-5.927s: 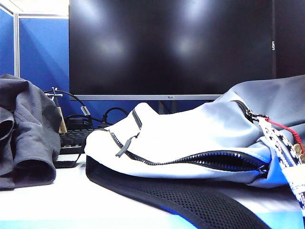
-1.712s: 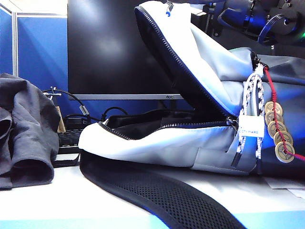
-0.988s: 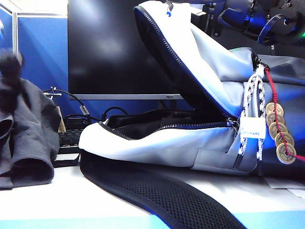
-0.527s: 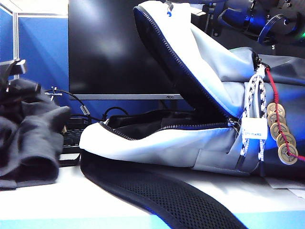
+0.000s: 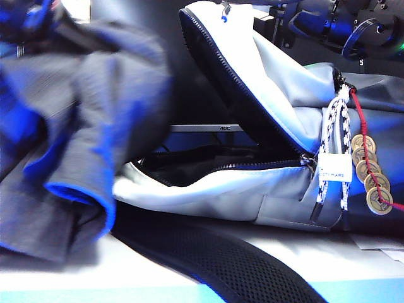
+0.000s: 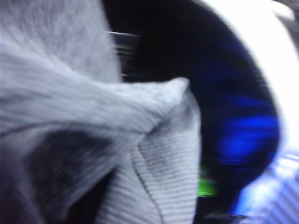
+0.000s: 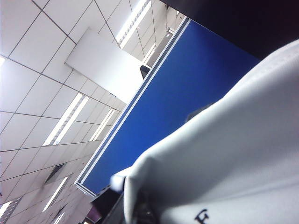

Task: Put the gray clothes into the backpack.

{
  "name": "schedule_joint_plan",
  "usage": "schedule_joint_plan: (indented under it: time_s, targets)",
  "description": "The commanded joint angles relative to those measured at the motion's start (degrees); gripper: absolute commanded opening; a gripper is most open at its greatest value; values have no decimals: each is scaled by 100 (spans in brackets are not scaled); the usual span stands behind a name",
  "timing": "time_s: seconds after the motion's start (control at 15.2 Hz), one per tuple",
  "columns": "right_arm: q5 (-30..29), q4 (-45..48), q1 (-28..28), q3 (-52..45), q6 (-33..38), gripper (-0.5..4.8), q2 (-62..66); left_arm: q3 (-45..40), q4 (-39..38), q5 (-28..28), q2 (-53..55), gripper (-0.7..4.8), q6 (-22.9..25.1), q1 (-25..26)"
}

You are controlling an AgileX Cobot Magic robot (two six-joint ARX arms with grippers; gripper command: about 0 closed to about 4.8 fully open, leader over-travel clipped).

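The backpack (image 5: 252,189) lies on its side on the pale table (image 5: 126,278), its pale flap lifted high so the zipped mouth gapes toward the left of the exterior view. The inside shows only as a dark lining; nothing can be made out in it. A black mesh strap (image 5: 214,259) trails from under the bag across the table toward the front edge. On the bag's right side hang a white patterned cord and a red cord with brass coins (image 5: 369,173).

The gray clothes (image 5: 82,126) hang blurred in the air at the left of the exterior view, bunched and draped, just beside the bag's open mouth and outside it; their lower folds reach the table. The left hand is hidden above them, probably in the dark blur at the top left corner; it is clenched, and the left wrist view is filled with ribbed gray cloth (image 6: 93,140) against the bag's dark opening.

The right hand is out of sight, clenched, up by the raised flap; the right wrist view shows white flap fabric (image 7: 233,163), a blue partition (image 7: 187,102) and ceiling panels (image 7: 46,70).

A black monitor (image 5: 196,95) stands behind the bag.
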Motion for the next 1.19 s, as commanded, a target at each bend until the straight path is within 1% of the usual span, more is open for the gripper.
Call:
schedule_joint_plan:
  time_s: [0.07, 0.13, 0.26, 0.33, 0.4, 0.46, 0.53, 0.59, 0.66, 0.72, 0.79, 0.92, 1.05, 1.19]
  targets:
    - [149, 387, 11, 68, 120, -5, -83, 35, 461, -533, 63, -6, -210, -415]
    - [146, 389, 13, 68, 120, -5, -83, 35, 544, -319, 393, -5, -297, -664]
    - [144, 389, 13, 68, 120, -5, -83, 35, 780, -304, 868, -5, -264, -1104]
    - [107, 389, 13, 68, 162, -5, -83, 42, 1493, -435, 1434, -5, -350, -1390]
    - [101, 389, 13, 68, 225, -5, -83, 212, 1904, -501, 1908, -5, -518, -1473]
    - [122, 387, 13, 70, 249, -5, -83, 581, 1956, -326, 2330, -5, -616, -1471]
    - [122, 387, 13, 70, 269, -5, -83, 933, 1956, -101, 2647, -5, -619, -1458]
    - [109, 389, 13, 68, 304, -5, -83, 1631, 1956, 262, 3154, -5, -643, -1458]
    - [111, 389, 13, 70, 306, -5, -83, 2059, 1954, 501, 3432, -5, -697, -1475]
    - [120, 387, 13, 70, 304, -5, -83, 2479, 1956, 636, 3700, -6, -793, -1504]
    - [144, 387, 0, 70, 304, -5, -83, 3200, 1947, 785, 4151, -5, -918, -1550]
    - [160, 387, -4, 70, 302, -5, -83, 3974, 1904, 927, 4680, -5, -942, -1672]
    - [225, 385, -4, 70, 282, -5, -81, 4441, 1700, 1023, 5174, -6, -925, -1862]
    - [-105, 376, -79, 70, 289, -5, -79, 4507, 1657, 1189, 5421, -5, -1104, -1937]
